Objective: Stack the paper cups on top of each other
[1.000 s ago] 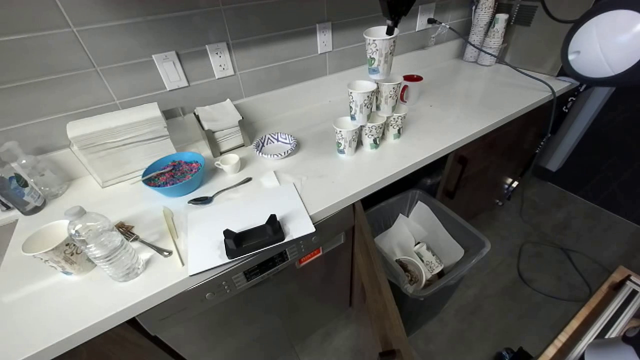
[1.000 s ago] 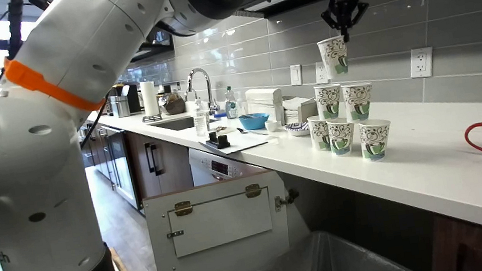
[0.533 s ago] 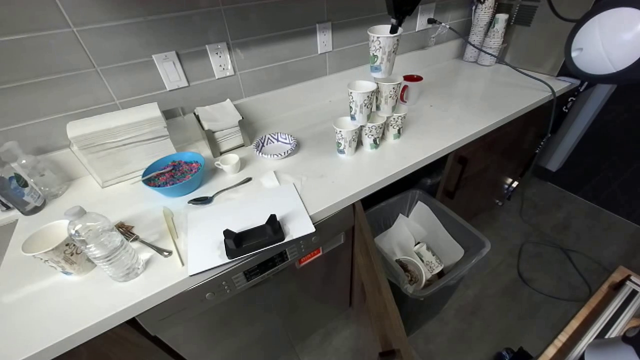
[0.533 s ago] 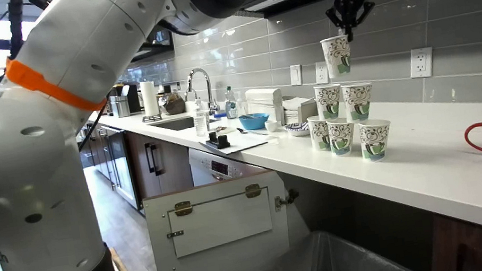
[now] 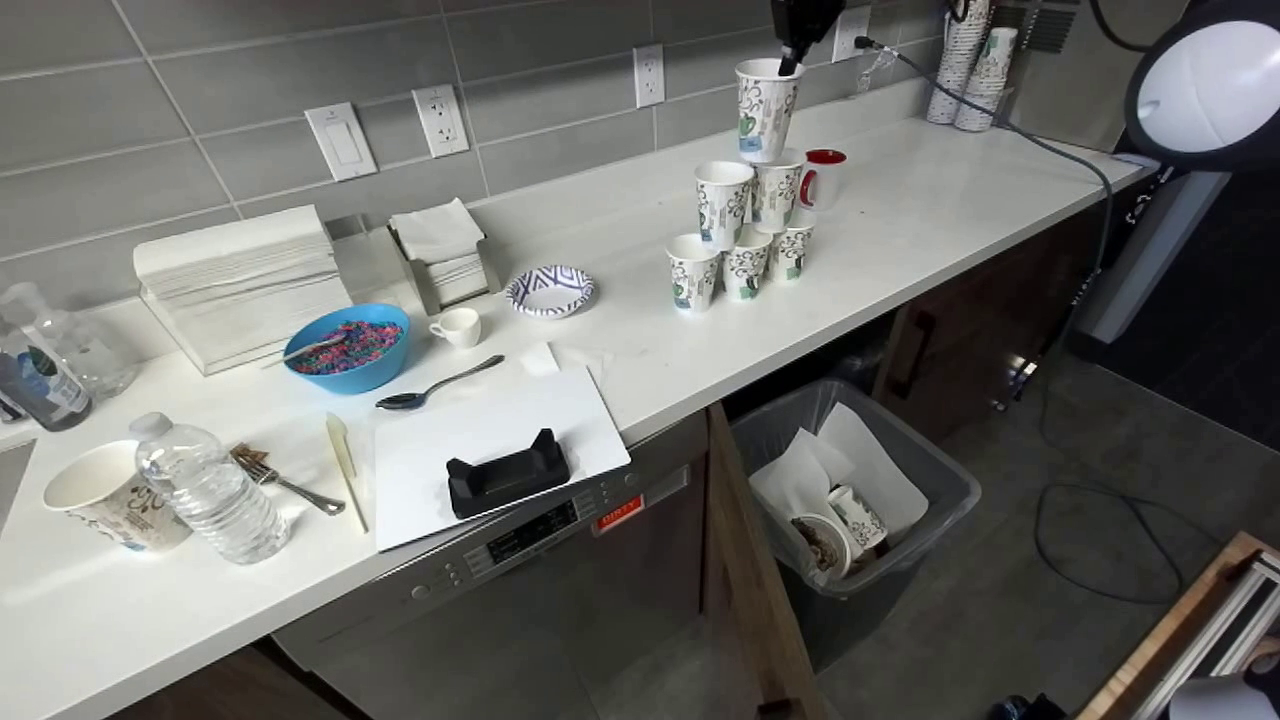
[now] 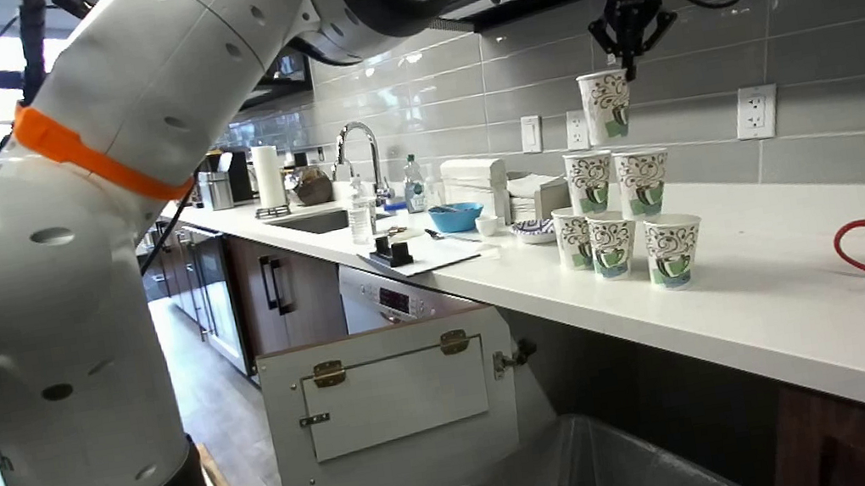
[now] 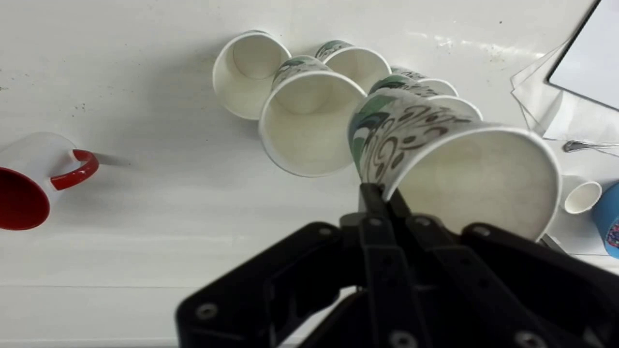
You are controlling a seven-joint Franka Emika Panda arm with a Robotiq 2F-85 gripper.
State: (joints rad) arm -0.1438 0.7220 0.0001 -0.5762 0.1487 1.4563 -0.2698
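Step in hand: apparently placing the final cup, with the held paper cup [image 6: 606,107] hanging above the middle tier [image 6: 631,181].
The hand [image 7: 385,196] is pinching the held paper cup by its rim, keeping it nearly upright just above the middle tier; an exterior view is showing a gap between them. The bottom row [image 6: 613,246], three wide, is supporting the middle tier from below. The next move is calling for centring the base across both rims of the middle tier, lowering vertically, and releasing only once the base is bearing on both. Poor centring is likely to be risking a tipped cup.
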